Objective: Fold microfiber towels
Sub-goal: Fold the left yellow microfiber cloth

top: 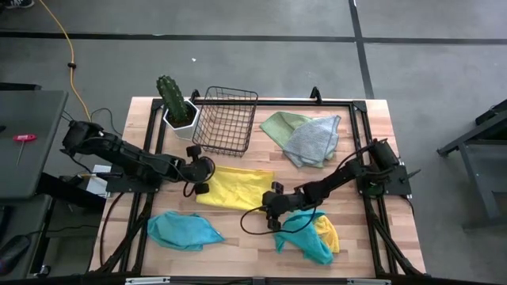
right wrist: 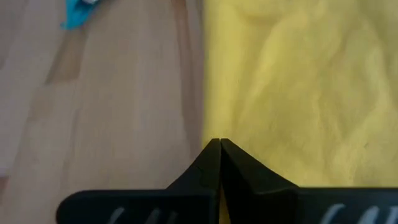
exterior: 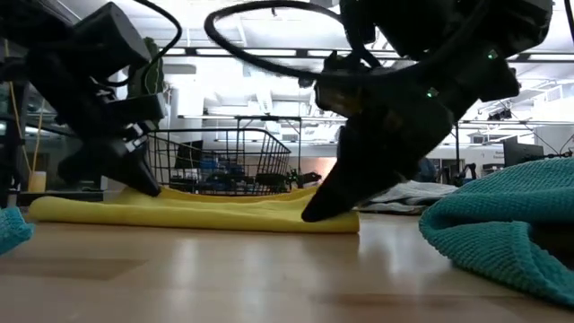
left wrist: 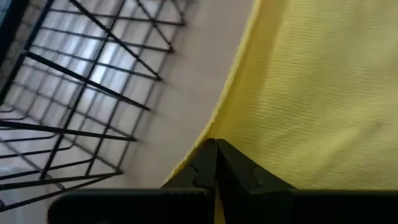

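Note:
A yellow microfiber towel (top: 235, 188) lies flat on the table's middle, and it also shows in the low view (exterior: 197, 213). My left gripper (top: 201, 185) is shut at its left edge, and my right gripper (top: 271, 203) is shut at its near right corner. A teal towel (top: 184, 230) lies crumpled at the near left. Another teal towel (top: 304, 237) lies over a yellow one (top: 327, 234) at the near right. A light green towel (top: 280, 124) and a grey towel (top: 315, 140) lie at the far right. My left gripper pinches the yellow towel's left edge (left wrist: 208, 134) between its two fingers, slanting down from the table's left. The edge stays low on the table; one layer or several, I cannot tell. My right gripper pinches the towel's right edge near its near corner (right wrist: 211, 134), slanting down from the right. The towel lies on the wood there (exterior: 336, 220).
A black wire basket (top: 226, 120) stands just beyond the yellow towel, close to my left gripper. A potted cactus (top: 177, 105) stands left of it. Black frame rails run along the table's edges. Bare wood shows between the two teal towels.

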Robot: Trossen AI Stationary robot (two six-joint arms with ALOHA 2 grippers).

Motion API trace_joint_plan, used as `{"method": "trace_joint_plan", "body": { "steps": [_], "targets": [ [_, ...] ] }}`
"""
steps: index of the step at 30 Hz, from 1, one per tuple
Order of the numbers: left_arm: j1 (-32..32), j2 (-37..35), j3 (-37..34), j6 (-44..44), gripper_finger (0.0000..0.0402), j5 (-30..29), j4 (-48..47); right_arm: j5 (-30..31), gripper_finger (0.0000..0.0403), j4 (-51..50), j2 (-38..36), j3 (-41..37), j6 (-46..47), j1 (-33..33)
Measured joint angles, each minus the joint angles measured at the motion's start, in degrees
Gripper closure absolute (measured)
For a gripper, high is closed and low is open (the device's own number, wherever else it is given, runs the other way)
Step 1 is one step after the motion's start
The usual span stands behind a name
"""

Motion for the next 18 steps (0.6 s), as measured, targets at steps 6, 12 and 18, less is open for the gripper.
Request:
{"method": "trace_joint_plan", "body": {
  "steps": [6,12,18],
  "targets": [
    [0.6,-1.7,0.0,0.2,0.0401,-5.0,-0.9,0.0,0.0403,-1.8,0.0,0.0,1.4,0.7],
    [0.4,-6.8,0.0,-0.2,0.0401,-3.6,-1.8,0.0,0.0403,-2.0,0.0,0.0,0.5,0.7],
    [-0.4,-11.7,0.0,-0.2,0.0401,2.3,-2.2,-0.6,0.0403,-2.0,0.0,0.0,-0.2,0.7]
  ]
}}
